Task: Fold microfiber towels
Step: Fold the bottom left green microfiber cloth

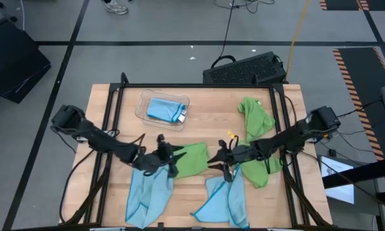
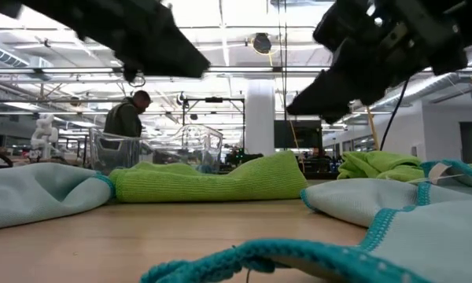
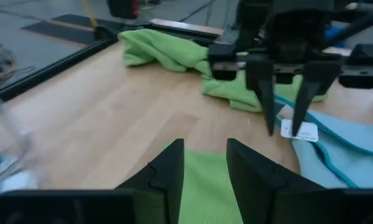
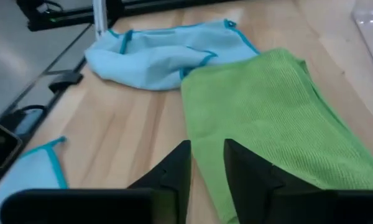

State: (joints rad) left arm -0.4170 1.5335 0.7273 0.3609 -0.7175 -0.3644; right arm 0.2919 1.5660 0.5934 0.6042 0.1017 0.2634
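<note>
**Jaws**
- Left gripper (image 1: 165, 158): at the left edge of the centre green towel (image 1: 191, 159). The jaws stand narrowly apart and clamp nothing. The left wrist view shows green cloth through the gap between them; whether they touch it cannot be told.
- Right gripper (image 1: 221, 160): at the right edge of the centre green towel, facing the left gripper across it. The jaws are apart with nothing between them. In the left wrist view its fingers point down, well above the tabletop (image 1: 205, 119), near a white tag (image 3: 298, 130) on a blue towel.

**Count**
- Blue towels: three.
  - One (image 1: 147, 192) lies crumpled in front of the centre green towel, on its left.
  - One (image 1: 219, 200) lies crumpled in front of the centre green towel, on its right.
  - One (image 1: 163, 110) lies folded in the clear tray (image 1: 143, 102), behind the centre green towel.
- Green towels: at least two.
  - The centre one lies flat.
  - A rumpled green heap (image 1: 253, 117) lies to its right, running under the right arm. Whether the heap is one towel or two cannot be told.
- Trays: one.

**Surface and room**
- The tabletop is pale wood in a black frame.
- The floor (image 1: 147, 25) is grey with dark lines.
- The low view shows a large hall with a white column (image 2: 259, 110) and a person (image 2: 127, 118) standing well behind the tabletop.
</note>
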